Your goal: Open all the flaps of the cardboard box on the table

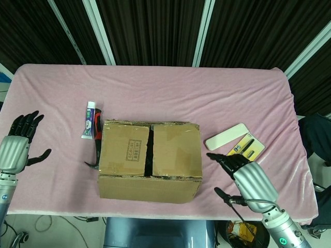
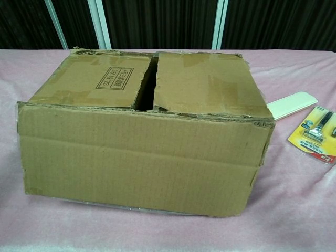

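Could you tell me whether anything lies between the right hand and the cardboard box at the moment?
Nothing visible does. The right hand hovers just right of the cardboard box, with only bare pink cloth between them; the white case and razor pack lie farther back.

Your cardboard box (image 1: 149, 160) sits near the table's (image 1: 155, 88) front edge. Left of it lie a tube (image 1: 90, 120) and a dark tool (image 1: 96, 147) — the tool right against the box. Right of it, a flat case (image 1: 226, 136), then a blister pack (image 1: 245, 151) just beside your right hand (image 1: 248, 179). Your left hand (image 1: 15, 149) hovers over the table's left side.
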`<action>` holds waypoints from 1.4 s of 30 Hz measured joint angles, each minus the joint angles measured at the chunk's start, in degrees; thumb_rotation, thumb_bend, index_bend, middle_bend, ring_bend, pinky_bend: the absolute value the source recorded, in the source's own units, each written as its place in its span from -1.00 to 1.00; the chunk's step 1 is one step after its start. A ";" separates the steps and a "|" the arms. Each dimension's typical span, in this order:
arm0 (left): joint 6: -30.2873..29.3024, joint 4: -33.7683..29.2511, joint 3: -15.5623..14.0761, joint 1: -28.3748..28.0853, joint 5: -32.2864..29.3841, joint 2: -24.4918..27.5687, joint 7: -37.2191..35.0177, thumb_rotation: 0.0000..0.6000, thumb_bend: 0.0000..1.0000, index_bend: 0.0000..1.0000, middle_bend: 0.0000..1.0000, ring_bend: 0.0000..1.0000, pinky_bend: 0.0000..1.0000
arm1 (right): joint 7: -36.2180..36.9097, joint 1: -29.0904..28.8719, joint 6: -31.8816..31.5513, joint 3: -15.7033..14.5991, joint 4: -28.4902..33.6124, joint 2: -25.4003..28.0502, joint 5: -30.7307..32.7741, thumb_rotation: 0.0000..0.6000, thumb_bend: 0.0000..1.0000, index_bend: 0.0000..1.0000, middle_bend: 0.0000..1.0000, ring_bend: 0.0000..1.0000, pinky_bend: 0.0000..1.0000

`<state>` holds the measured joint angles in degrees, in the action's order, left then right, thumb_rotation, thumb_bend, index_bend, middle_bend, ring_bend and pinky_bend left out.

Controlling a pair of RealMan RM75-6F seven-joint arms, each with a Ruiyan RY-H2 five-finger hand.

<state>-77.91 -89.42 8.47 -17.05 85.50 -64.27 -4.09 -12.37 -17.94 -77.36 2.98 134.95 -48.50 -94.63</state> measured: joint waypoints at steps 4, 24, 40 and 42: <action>6.68 -3.12 0.29 -4.30 1.32 4.00 0.69 1.00 -0.43 -1.00 -1.00 -1.00 -1.00 | -9.19 1.07 -4.44 2.92 -2.96 -3.08 7.31 1.00 -0.38 -0.87 -0.79 -0.77 -0.49; 44.29 -13.34 6.19 -35.71 4.96 13.93 3.99 1.00 0.75 -0.62 -0.59 -0.71 -0.48 | 1.89 4.41 -10.17 7.21 -17.73 -9.23 12.84 1.00 -0.38 -0.87 -0.78 -0.77 -0.49; 56.60 -8.78 5.67 -50.99 -2.36 -0.11 10.38 1.00 0.98 -0.40 -0.26 -0.43 -0.22 | 8.79 4.78 -10.29 9.57 -19.59 -8.88 13.00 1.00 -0.35 -0.87 -0.78 -0.77 -0.49; 57.40 -7.87 5.01 -52.18 -4.02 -1.28 11.95 1.00 1.00 -0.38 -0.22 -0.40 -0.21 | 8.90 4.84 -10.24 9.58 -19.46 -8.84 12.84 1.00 -0.35 -0.87 -0.78 -0.77 -0.49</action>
<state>-20.50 -97.29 13.49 -69.23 81.48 -65.56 7.86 -3.48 -13.10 -87.60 12.56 115.48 -57.34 -81.80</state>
